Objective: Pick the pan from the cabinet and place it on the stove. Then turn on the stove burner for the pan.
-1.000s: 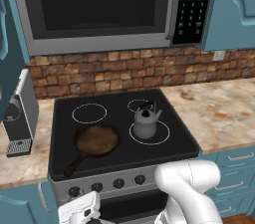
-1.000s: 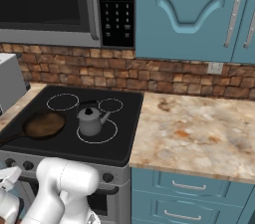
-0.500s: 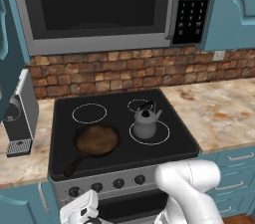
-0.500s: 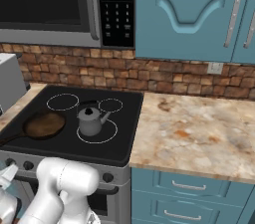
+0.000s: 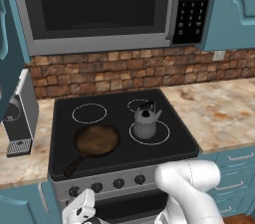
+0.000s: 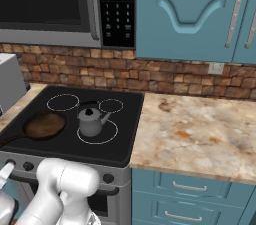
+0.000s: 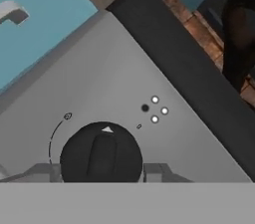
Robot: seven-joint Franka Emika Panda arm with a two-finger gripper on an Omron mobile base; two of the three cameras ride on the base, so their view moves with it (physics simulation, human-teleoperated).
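The pan (image 5: 97,139) (image 6: 44,125) lies on the front left burner of the stove (image 5: 114,113) (image 6: 125,136), its handle pointing toward the front left corner. My gripper (image 5: 82,204) (image 7: 102,170) is low in front of the stove's steel panel, at the leftmost black knob (image 5: 74,191) (image 7: 101,153). In the hand view its fingertips (image 7: 50,172) stand close on either side of that knob, and the jaws look open, just off its rim. The teal cabinet (image 6: 190,14) hangs at the upper right with its doors closed.
A small grey kettle (image 5: 145,121) (image 6: 91,120) stands on the front right burner ring. The microwave (image 5: 99,4) hangs over the stove. A coffee machine (image 5: 17,113) sits on the counter to the left. Teal drawers (image 6: 190,189) are under the marbled counter (image 6: 200,129).
The hand has edged slightly forward toward the knob row. Pan and kettle have not moved.
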